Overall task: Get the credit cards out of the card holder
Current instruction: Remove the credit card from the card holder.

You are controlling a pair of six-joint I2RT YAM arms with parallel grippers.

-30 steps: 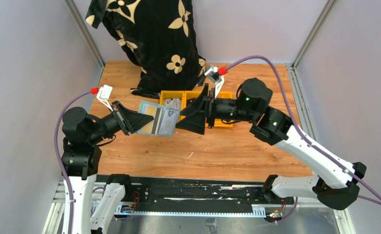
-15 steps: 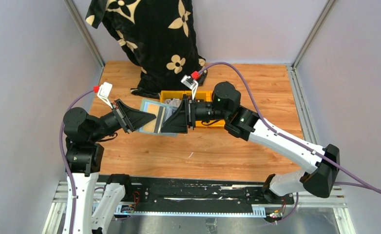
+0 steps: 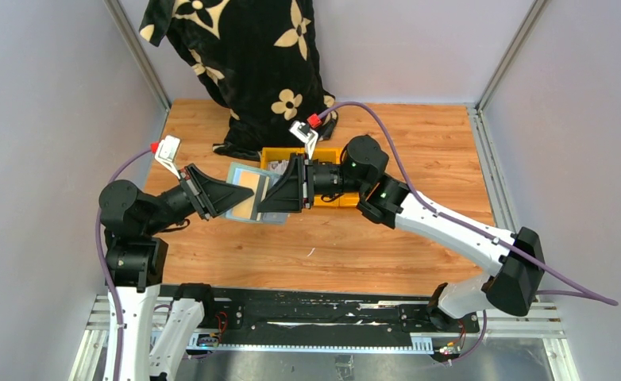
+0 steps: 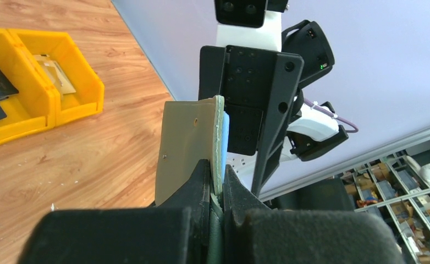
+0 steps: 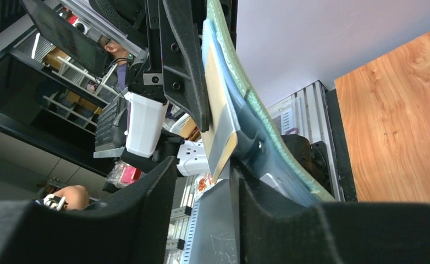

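place: robotics lab | signs: grey-walled test booth (image 3: 45, 119); parts-bin shelving (image 4: 405, 220); desk monitor (image 5: 64, 33)

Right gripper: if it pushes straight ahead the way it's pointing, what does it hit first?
The tan card standing out of the card holder: its edge sits between the open fingers of the right gripper. Behind it, probably the holder itself, clamped by the left gripper.

Nothing readable from where I stand. The tan card (image 5: 217, 107) and the card holder (image 4: 185, 143) show edge-on with no lettering I can make out, and the black cloth (image 3: 252, 63) carries only pale flower shapes.
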